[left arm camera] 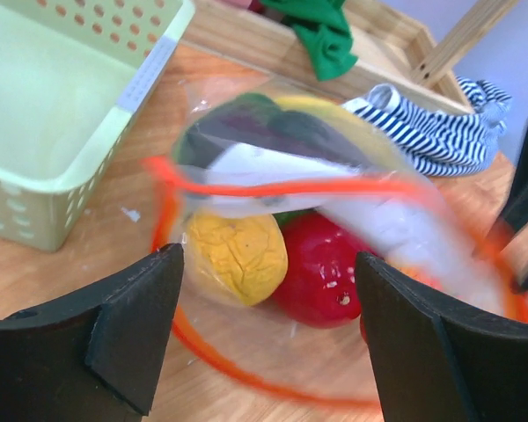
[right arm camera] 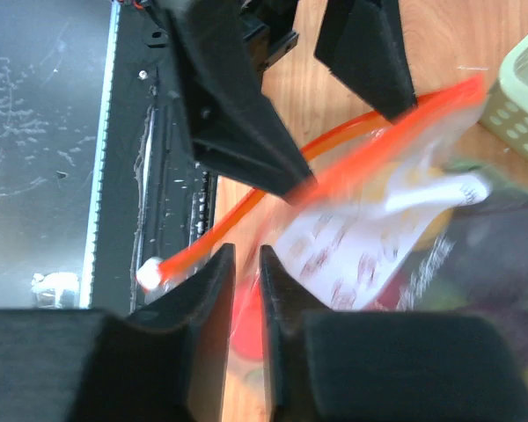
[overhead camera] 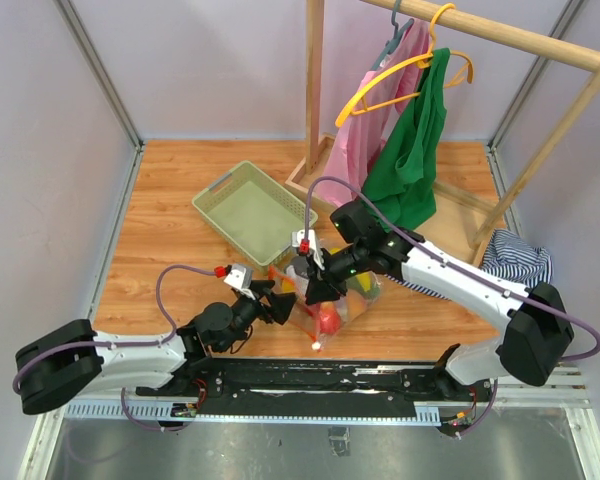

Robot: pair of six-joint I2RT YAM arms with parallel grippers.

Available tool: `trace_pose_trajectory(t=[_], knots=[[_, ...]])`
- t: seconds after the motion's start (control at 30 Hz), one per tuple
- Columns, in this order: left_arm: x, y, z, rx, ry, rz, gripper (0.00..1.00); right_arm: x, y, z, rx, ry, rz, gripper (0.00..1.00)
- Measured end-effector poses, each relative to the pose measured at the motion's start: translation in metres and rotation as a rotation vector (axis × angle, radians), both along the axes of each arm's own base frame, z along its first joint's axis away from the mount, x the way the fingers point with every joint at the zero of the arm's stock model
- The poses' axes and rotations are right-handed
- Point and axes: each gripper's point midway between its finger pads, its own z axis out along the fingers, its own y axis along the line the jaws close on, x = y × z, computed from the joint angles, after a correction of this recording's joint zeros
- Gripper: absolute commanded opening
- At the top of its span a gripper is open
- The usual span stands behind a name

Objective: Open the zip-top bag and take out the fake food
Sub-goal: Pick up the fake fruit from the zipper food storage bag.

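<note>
No word, number or brand can be read in any view. The only print is on the bag — rows of small reddish marks on its white label and whitish ones beside it in the right wrist view, too blurred to make out. In the left wrist view the label shows only as a white smear — no letters can be told there.
</note>
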Motion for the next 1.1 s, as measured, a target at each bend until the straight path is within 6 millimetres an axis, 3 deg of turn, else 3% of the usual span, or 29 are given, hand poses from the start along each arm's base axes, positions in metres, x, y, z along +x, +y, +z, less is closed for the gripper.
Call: trace_pose_trajectory(t=[0.1, 0.27, 0.4, 0.53, 0.6, 0.77, 0.9, 1.1], knots=[[0.000, 0.006, -0.014, 0.019, 0.049, 0.007, 0.84, -0.003, -0.003, -0.001, -0.009, -0.005, 0.023, 0.53], [0.000, 0.009, -0.025, 0.009, 0.102, -0.005, 0.79, -0.009, -0.009, 0.009, 0.005, -0.017, 0.088, 0.58], [0.002, 0.009, -0.031, 0.009, 0.131, -0.020, 0.69, 0.001, -0.015, 0.024, 0.033, -0.049, 0.072, 0.51], [-0.001, 0.007, -0.040, 0.036, 0.152, -0.059, 0.64, 0.026, -0.020, 0.020, -0.012, -0.076, -0.020, 0.37], [-0.003, 0.004, -0.043, 0.049, 0.160, -0.085, 0.64, 0.036, -0.018, 0.015, -0.041, -0.064, -0.044, 0.35], [-0.003, -0.002, -0.042, 0.051, 0.172, -0.119, 0.69, 0.051, -0.011, -0.015, -0.132, -0.018, -0.062, 0.34], [0.002, -0.001, -0.040, 0.031, 0.199, -0.104, 0.71, 0.060, -0.005, -0.037, -0.207, 0.012, -0.071, 0.22], [0.005, 0.001, -0.042, -0.009, 0.269, -0.072, 0.76, 0.092, 0.012, -0.054, -0.272, -0.019, -0.142, 0.06]])
